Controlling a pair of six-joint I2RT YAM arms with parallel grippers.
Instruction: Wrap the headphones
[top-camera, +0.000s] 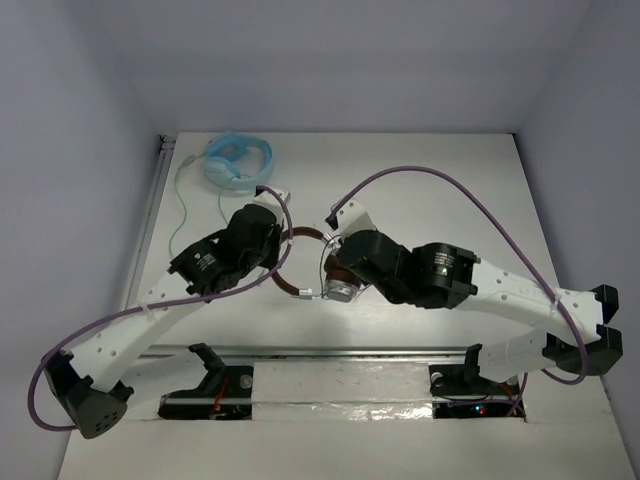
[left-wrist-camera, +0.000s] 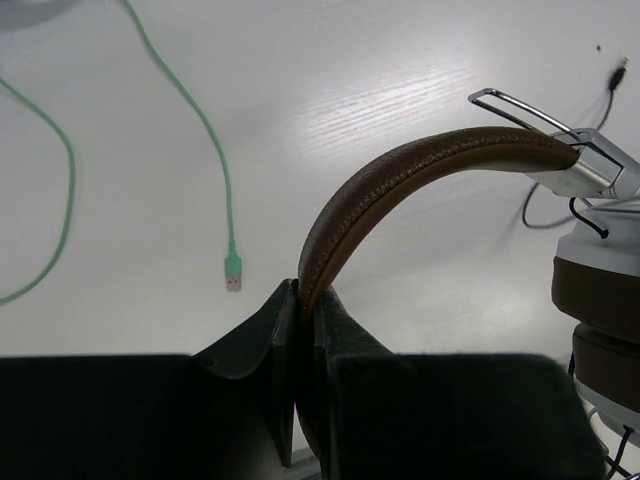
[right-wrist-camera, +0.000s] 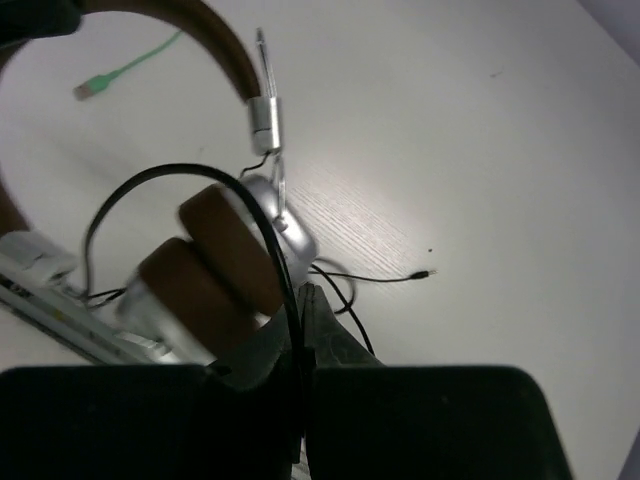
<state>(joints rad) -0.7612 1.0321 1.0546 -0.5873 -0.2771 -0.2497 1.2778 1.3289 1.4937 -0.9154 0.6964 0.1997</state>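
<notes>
The brown headphones are held up over the table's middle between both arms. My left gripper is shut on the brown headband, holding it on edge. In the left wrist view the silver earcups with brown pads hang at the right. My right gripper is shut on the thin black cable, which loops up and over the brown pads. The cable's plug lies loose on the table to the right. In the top view the right gripper is just above the earcups.
A light blue headset lies at the back left, its pale green cable trailing toward the left arm; the green plug lies just left of my left fingers. A metal rail runs along the near edge.
</notes>
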